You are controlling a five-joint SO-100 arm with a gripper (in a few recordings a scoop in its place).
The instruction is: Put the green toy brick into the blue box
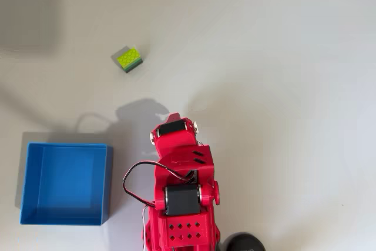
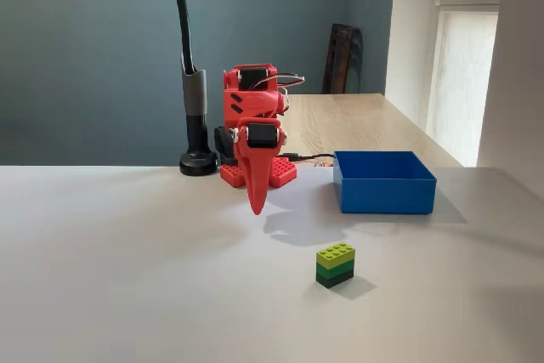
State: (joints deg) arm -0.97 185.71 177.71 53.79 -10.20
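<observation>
The green toy brick (image 1: 128,59) (image 2: 336,264) stands alone on the white table, lime studs on top and darker green below. The blue box (image 1: 66,183) (image 2: 384,182) sits apart from it with nothing inside. My red arm (image 1: 179,180) is folded back over its base. In the fixed view its gripper (image 2: 256,203) angles down just above the table, fingers closed to a point with nothing in them. It hangs well short of the brick and to the left of the box in that view.
A black post on a round base (image 2: 197,159) (image 1: 244,242) stands beside the arm's base. A black cable (image 1: 132,183) loops out from the arm toward the box. White table surface surrounds the brick on all sides.
</observation>
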